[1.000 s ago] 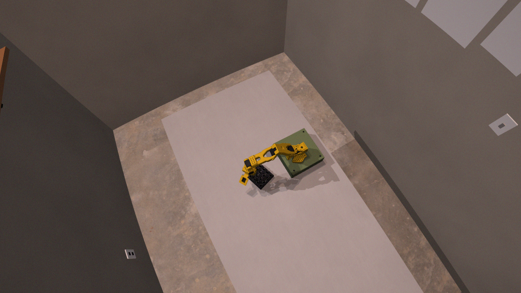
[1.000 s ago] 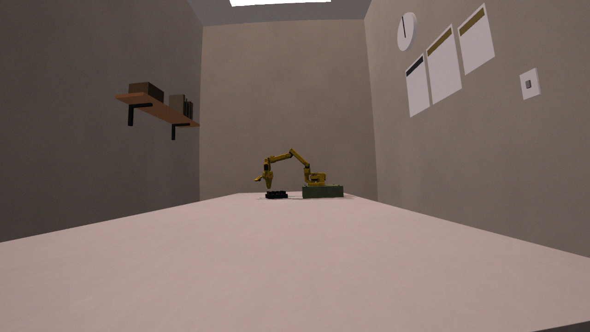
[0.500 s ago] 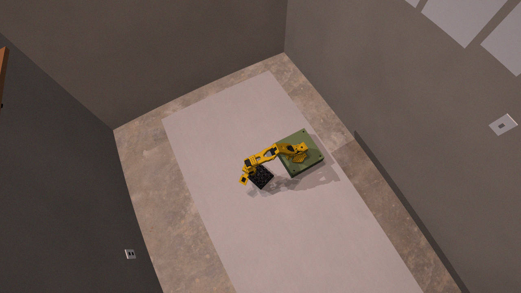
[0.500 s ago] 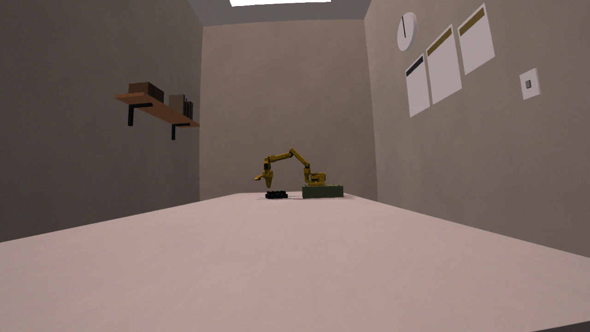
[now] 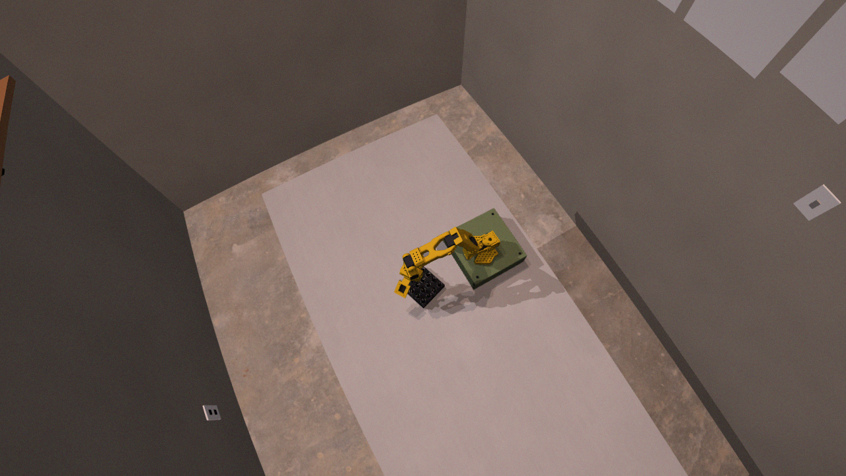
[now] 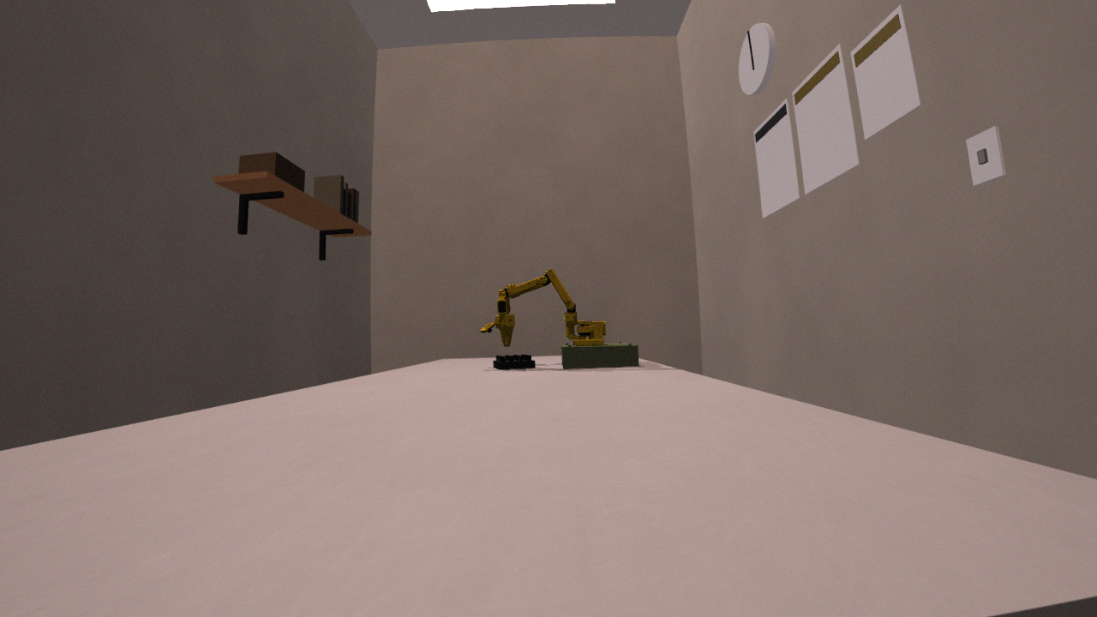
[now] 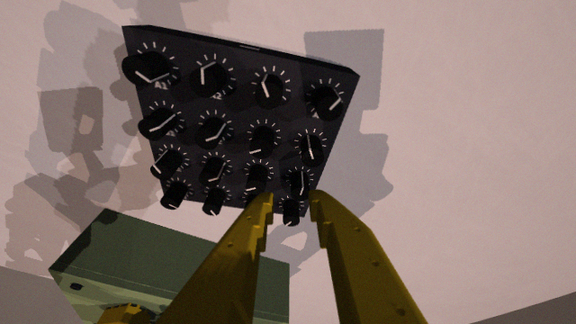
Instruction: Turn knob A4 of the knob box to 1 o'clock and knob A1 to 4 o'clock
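Note:
The black knob box (image 5: pixel 427 288) (image 6: pixel 513 362) (image 7: pixel 238 112) lies flat on the table beside the arm's base. In the wrist view its socket side is the far edge, so row A is the far row. Knob A4 (image 7: pixel 326 103) is at the far right and its white pointer slants up and to the right. Knob A1 (image 7: pixel 146 67) is at the far left. My gripper (image 5: pixel 410 276) (image 6: pixel 506 341) (image 7: pixel 292 200) hangs well above the near right part of the box. Its jaws stand narrowly apart with nothing between them.
The green base block (image 5: pixel 496 260) (image 6: pixel 614 356) (image 7: pixel 135 252) that carries the arm stands right next to the box. The other knobs of the box stand in rows nearer the gripper. A wall shelf (image 6: pixel 291 200) is far off to the left.

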You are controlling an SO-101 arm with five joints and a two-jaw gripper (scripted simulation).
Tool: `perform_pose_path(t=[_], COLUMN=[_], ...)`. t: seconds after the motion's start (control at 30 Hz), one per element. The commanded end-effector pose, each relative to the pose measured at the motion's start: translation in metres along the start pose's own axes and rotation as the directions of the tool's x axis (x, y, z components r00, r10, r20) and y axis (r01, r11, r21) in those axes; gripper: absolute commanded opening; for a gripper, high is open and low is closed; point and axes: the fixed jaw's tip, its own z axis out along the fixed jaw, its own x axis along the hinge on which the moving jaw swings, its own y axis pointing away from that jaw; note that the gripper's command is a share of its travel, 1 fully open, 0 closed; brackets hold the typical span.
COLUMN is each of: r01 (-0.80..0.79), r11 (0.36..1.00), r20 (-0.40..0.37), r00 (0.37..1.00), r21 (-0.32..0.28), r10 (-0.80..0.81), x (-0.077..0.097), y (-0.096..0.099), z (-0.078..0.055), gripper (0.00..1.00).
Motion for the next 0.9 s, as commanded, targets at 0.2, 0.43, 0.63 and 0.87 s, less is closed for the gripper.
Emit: perform_pose_path(t=[0.2,0.43,0.63,0.87], r01=[0.008,0.008,0.008,0.008], r11=[1.0,1.0,1.0,1.0], r20=[0.024,0.024,0.024,0.024], r00=[1.0,1.0,1.0,1.0], r21=[0.017,0.017,0.017,0.017], r10=[-0.008,-0.008,-0.008,-0.008], x=[0.023,0.042,0.05,0.051], y=[0.018,0.033,0.039,0.039], z=[-0.002,0.001,0.003,0.003], gripper=[0.08,0.08,0.08,0.08])
